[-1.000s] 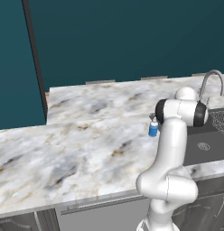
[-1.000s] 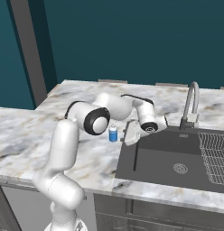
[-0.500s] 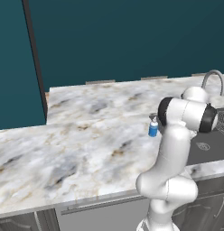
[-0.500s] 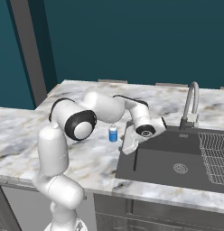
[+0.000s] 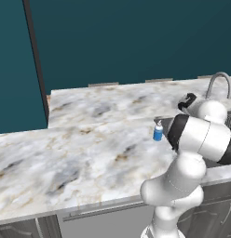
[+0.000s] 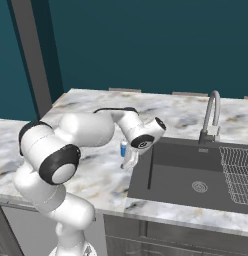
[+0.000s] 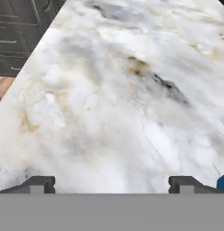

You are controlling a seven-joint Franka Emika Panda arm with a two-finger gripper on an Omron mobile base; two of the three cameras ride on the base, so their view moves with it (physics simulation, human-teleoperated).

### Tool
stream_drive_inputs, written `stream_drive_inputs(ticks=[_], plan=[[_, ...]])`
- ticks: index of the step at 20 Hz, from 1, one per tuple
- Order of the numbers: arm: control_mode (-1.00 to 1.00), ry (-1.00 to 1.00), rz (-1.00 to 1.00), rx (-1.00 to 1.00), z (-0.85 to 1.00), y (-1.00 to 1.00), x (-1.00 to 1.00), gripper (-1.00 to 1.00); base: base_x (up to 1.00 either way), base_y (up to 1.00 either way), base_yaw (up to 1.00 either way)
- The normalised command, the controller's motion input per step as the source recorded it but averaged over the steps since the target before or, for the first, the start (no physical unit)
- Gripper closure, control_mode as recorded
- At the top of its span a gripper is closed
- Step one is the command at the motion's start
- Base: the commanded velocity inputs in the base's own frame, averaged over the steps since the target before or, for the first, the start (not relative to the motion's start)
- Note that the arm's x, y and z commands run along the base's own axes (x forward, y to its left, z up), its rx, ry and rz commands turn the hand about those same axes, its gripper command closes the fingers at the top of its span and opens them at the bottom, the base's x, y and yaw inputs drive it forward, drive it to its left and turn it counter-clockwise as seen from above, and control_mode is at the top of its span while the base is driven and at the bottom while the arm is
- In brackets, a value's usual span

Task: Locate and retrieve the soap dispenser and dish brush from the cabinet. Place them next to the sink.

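- Your gripper has its jaws spread as wide as they go and nothing between them; in the hand view the two dark fingertips stand far apart over bare marble counter.
- The soap dispenser stands upright on the counter just beside the gripper; in the hand view a sliver of its blue body shows just outside one fingertip, not between the two; you have no hold on it.
- Just past the gripper lies the sink, so the bottle already sits close by the basin's near edge; I judge the soap step as good as done and the hand free to leave.
- Beyond the basin stands the faucet, and the wire rack lies at the sink's far side.
- The dish brush is the step left, as I read it; your next move calls for lifting the hand away without knocking the bottle, then going to the cabinet for the brush and bringing it beside the sink.
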Motion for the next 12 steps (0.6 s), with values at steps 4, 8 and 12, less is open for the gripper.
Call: stream_drive_inputs(ticks=[4,8,12], plan=[[-1.0,0.02,0.0,-0.09,0.0,0.21,0.0,-1.0,0.0,0.0,0.0],[-1.0,-0.02,0.09,-0.03,0.04,0.08,-0.03,-1.0,0.0,0.0,0.0],[-1.0,-0.12,0.3,-0.14,0.24,0.29,-0.22,-1.0,0.0,0.0,0.0]])
